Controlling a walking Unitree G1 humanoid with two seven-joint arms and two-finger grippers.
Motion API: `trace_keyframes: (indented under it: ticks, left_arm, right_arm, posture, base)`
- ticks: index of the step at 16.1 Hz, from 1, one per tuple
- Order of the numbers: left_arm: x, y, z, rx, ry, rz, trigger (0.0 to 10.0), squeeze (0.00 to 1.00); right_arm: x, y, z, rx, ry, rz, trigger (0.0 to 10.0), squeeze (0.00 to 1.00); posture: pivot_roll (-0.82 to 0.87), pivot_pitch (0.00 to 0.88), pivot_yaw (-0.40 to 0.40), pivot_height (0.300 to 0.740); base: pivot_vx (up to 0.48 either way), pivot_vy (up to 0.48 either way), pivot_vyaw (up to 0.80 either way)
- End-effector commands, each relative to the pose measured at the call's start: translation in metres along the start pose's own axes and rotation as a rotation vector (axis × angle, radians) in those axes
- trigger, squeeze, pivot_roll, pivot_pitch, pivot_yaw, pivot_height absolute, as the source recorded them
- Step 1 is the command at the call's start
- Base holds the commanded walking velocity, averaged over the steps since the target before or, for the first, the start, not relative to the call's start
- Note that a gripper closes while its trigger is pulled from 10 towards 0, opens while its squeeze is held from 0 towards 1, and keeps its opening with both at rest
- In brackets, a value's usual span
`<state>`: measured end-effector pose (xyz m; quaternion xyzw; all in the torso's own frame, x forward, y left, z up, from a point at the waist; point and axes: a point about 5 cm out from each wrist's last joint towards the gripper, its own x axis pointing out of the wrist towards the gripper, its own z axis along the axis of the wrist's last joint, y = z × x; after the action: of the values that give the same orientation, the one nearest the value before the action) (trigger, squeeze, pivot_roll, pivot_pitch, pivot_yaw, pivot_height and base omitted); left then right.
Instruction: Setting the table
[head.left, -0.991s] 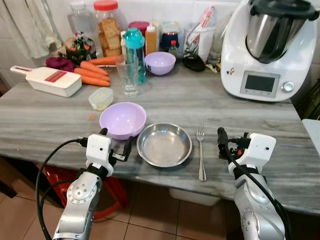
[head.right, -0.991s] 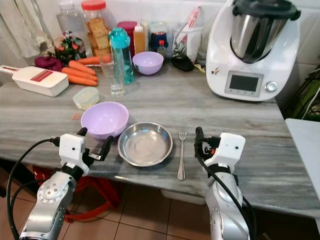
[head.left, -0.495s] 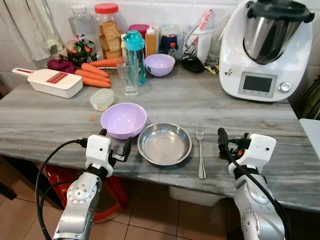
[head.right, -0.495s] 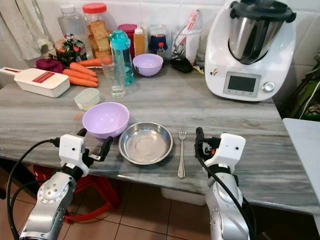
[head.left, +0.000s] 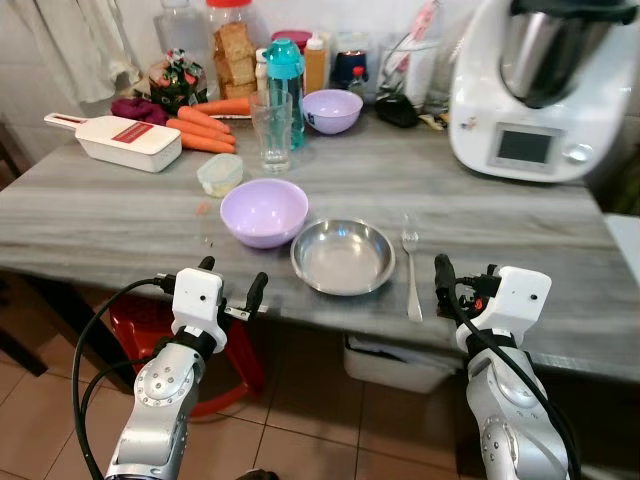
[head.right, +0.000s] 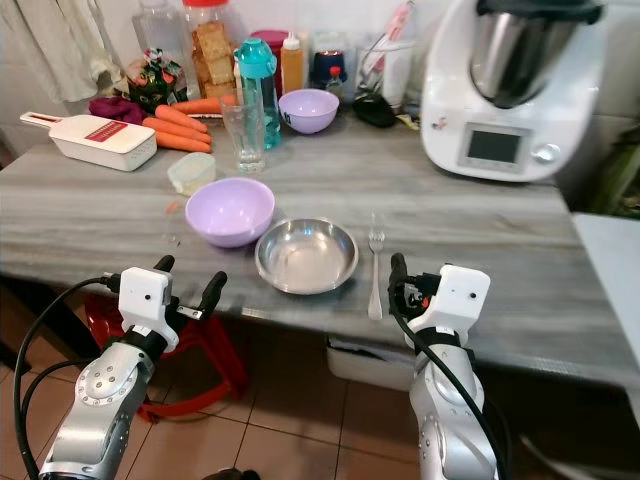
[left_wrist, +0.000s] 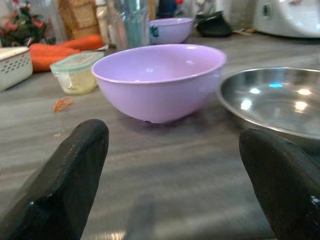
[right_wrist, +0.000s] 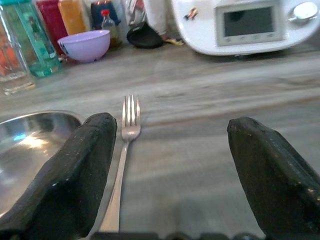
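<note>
While fork (right_wrist: 121, 165) handle sits left of right claw (right_wrist: 170, 170) | blender top cropped (head.left: 545, 85)

Grey streaked stone-look table (head.left: 120, 215) here, with a lilac bowl (head.left: 264, 211) beside a shiny silver dish (head.left: 343, 256) and a silver fork (head.left: 411, 272). Farther back, bright orange carrots (head.left: 200, 127), a teal bottle (head.left: 286, 80), a second lilac bowl (head.left: 332, 110), and a white slicer (head.left: 115, 141) with a red label. White machine (head.left: 540, 90) with a grey screen, terracotta floor tiles (head.left: 40, 420) below.
</note>
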<state>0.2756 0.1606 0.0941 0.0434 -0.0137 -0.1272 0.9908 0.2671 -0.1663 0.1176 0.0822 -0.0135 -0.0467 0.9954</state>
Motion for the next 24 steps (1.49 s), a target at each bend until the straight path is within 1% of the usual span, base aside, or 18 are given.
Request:
trace_keyframes:
  ticks: [1, 7, 11, 14, 16, 20, 22, 24]
  left_arm:
    - [0.0, -0.001, 0.0, 0.011, 0.008, -0.012, 10.0, 0.0]
    - [0.001, -0.002, 0.0, 0.011, 0.007, -0.021, 10.0, 0.0]
    - [0.001, -0.003, 0.0, 0.009, 0.006, -0.024, 10.0, 0.0]
    - [0.002, -0.005, 0.0, 0.01, 0.005, -0.026, 10.0, 0.0]
    - [0.001, -0.005, 0.0, 0.011, 0.005, -0.027, 10.0, 0.0]
    - [0.002, -0.005, 0.0, 0.016, 0.004, -0.031, 10.0, 0.0]
    - [0.002, -0.006, 0.001, 0.017, -0.009, -0.048, 10.0, 0.0]
    - [0.002, -0.007, 0.004, -0.005, -0.036, -0.071, 10.0, 0.0]
  right_arm:
    - [0.0, -0.001, -0.002, 0.0, 0.008, -0.005, 10.0, 0.0]
    - [-0.001, 0.002, -0.004, -0.01, 0.009, 0.011, 10.0, 0.0]
    - [0.0, 0.0, -0.006, -0.02, 0.024, 0.004, 10.0, 0.0]
    - [0.001, -0.002, -0.008, 0.006, 0.035, -0.004, 10.0, 0.0]
    - [0.0, -0.001, -0.012, 0.028, 0.055, 0.006, 10.0, 0.0]
    - [0.0, 0.003, -0.013, 0.027, 0.061, 0.02, 10.0, 0.0]
    - [0.0, 0.002, -0.012, 0.03, 0.056, 0.023, 10.0, 0.0]
    - [0.001, 0.002, -0.012, 0.032, 0.051, 0.025, 10.0, 0.0]
  posture:
    - [-0.01, 0.0, 0.034, 0.74]
    - [0.0, 0.0, 0.034, 0.74]
    - [-0.01, 0.0, 0.032, 0.74]
    - [-0.01, 0.0, 0.031, 0.74]
    - [-0.01, 0.0, 0.031, 0.74]
    - [0.0, 0.0, 0.031, 0.74]
    - [0.0, 0.0, 0.031, 0.74]
    - [0.0, 0.0, 0.031, 0.74]
  base:
    - [-0.345, 0.0, 0.0]
    - [-0.339, 0.0, 0.0]
    - [-0.333, 0.0, 0.0]
    - [-0.337, 0.0, 0.0]
    - [-0.336, 0.0, 0.0]
    - [-0.333, 0.0, 0.0]
    - [0.0, 0.0, 0.0]
    - [0.0, 0.0, 0.0]
